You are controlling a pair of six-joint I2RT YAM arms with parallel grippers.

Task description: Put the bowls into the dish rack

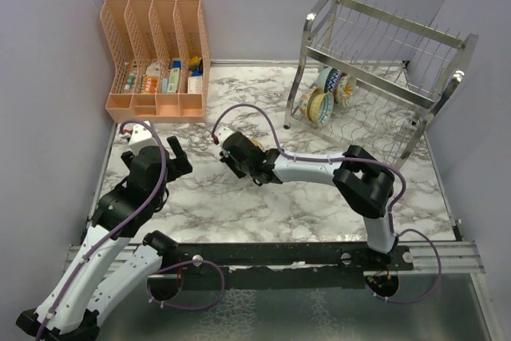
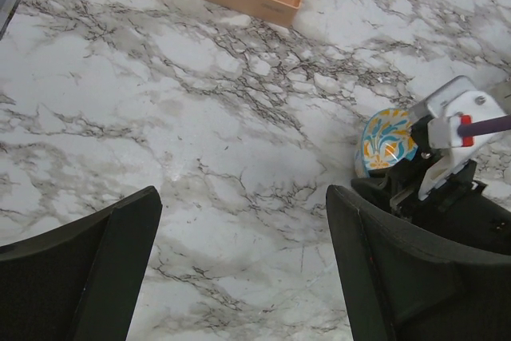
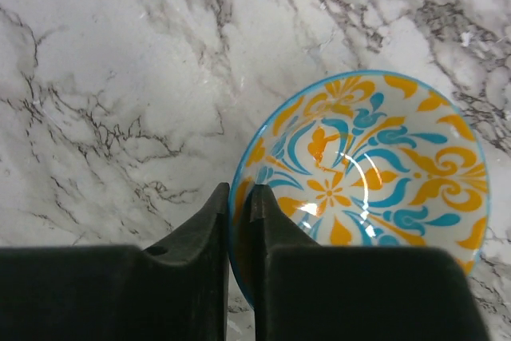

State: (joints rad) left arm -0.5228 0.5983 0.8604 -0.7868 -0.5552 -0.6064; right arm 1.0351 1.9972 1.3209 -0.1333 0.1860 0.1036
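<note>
On the marble table, right gripper clamped on bowl rim between its fingers, left gripper spread empty; shallow bite, liable to slip when lifted.

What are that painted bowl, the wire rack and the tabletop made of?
Bowl: likely glazed ceramic; it is glossy, with light glare across its orange-and-blue pattern.
Rack: metal, probably polished steel; thin shiny silver wires and tubes.
Table: marble look, white with grey veins; possibly a printed laminate, can't tell.
</note>
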